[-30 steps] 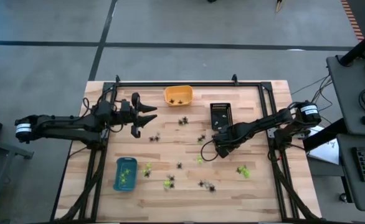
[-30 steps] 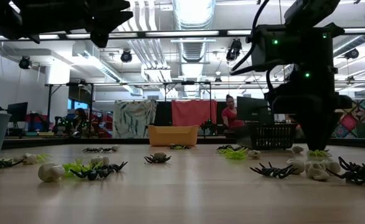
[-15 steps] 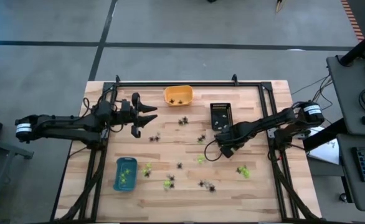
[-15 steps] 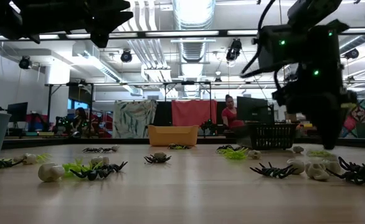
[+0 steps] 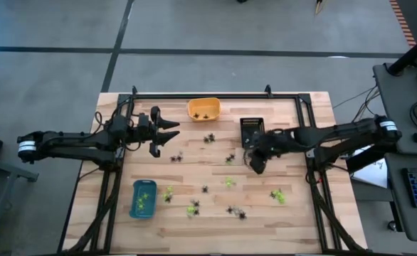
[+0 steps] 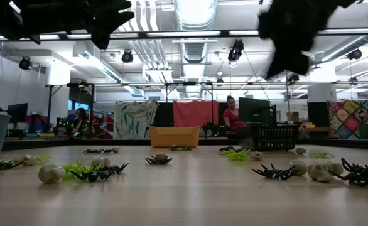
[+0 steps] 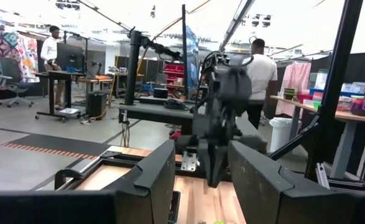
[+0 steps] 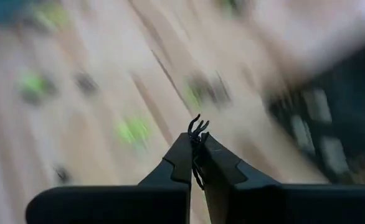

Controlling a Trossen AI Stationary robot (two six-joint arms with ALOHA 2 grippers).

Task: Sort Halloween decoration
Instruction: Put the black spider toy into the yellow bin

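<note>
Halloween decoration (image 5: 194, 207): mostly loose across the worktop (image 5: 294, 213) | trays: blue tray (image 5: 142, 198), orange tray (image 5: 203, 109), black tray (image 5: 252, 131) each hold a few pieces | right gripper (image 8: 197, 144): I see jaws pinched on a black spider (image 8: 197, 132), raised beside black tray | left gripper (image 5: 167, 133): jaws part-open, empty, waiting | sorting: I judge mostly left.

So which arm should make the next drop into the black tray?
Right. The right gripper is shut on a black spider and hangs right beside the black tray. The left gripper waits empty near the orange tray.
</note>
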